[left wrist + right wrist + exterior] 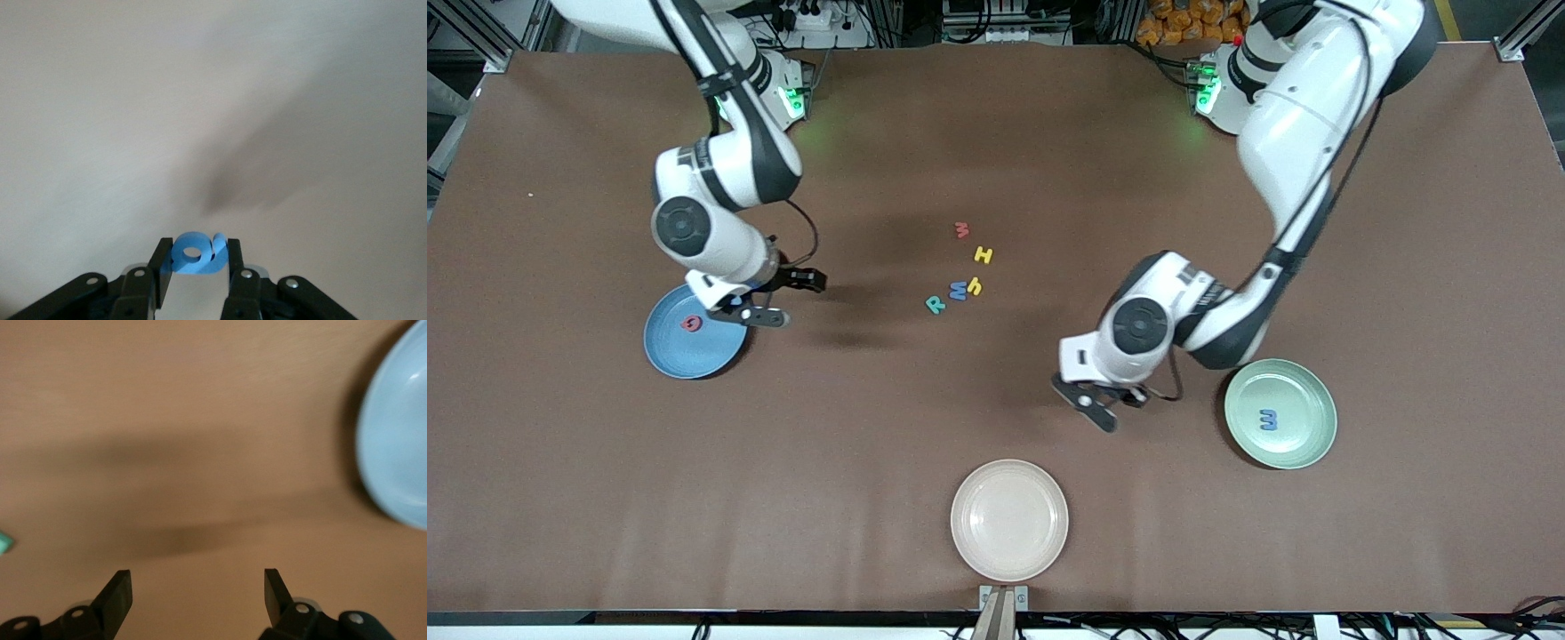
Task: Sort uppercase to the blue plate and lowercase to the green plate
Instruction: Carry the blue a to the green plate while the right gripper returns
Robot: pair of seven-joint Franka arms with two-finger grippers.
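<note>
In left gripper (197,257): round blue a-like letter (193,253)

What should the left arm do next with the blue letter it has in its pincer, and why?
Probably carry it toward the green plate and release it there. The left pincer is shut on the blue round letter, an a-like lowercase shape, over bare table beside that plate, where a blue m already lies. The right pincer hangs open at the blue plate's edge.
</note>
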